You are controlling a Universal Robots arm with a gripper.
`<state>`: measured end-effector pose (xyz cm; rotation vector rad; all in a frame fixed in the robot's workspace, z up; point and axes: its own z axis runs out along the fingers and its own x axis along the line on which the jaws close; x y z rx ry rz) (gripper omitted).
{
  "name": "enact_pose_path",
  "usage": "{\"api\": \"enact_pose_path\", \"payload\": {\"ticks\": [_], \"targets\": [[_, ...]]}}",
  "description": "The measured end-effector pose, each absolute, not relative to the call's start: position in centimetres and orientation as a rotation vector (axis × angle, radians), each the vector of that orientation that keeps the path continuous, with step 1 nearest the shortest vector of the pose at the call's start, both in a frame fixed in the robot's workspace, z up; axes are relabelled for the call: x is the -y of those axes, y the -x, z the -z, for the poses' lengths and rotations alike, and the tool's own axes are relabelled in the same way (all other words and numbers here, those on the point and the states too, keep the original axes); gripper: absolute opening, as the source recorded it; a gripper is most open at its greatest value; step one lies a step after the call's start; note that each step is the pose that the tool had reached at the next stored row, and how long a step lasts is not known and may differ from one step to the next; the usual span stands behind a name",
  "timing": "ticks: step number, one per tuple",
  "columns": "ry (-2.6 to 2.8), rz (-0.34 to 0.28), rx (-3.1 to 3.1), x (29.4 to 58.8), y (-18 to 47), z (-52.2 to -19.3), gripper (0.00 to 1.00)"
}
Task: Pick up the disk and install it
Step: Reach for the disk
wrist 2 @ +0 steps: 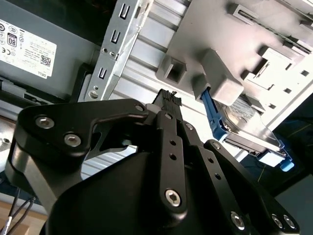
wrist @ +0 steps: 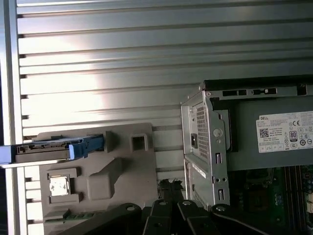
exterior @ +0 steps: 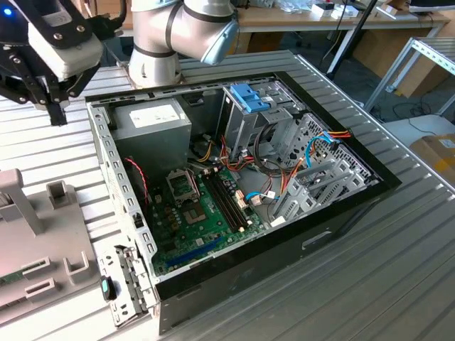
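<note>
The disk (wrist: 44, 151) stands on edge in a slot of a grey plastic holder (wrist: 122, 166), left of the open computer case in the exterior view. It is a flat grey-metal drive with a bright blue carrier frame (wrist 2: 213, 117). My gripper (exterior: 55, 114) hangs above the ribbed table between the holder and the case's rear corner, a short way from the disk. Its black fingers (wrist 2: 166, 98) meet at their tips with nothing between them. The silver drive cage with a blue latch (exterior: 250, 98) stands at the far side of the case.
The open case (exterior: 234, 185) lies on its side, showing a motherboard, a grey power supply (exterior: 153, 121) with a white sticker, and loose cables. The holder (exterior: 50, 263) also carries a small chip (wrist: 59, 185) and a memory stick. Benches and boxes stand behind.
</note>
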<state>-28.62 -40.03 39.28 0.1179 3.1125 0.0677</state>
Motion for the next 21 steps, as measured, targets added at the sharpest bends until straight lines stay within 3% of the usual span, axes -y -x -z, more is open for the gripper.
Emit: {"api": "enact_pose_path", "payload": {"ticks": [21], "targets": [[-0.118,-0.067,-3.113,40.0,34.3,-39.2,0.11]]}}
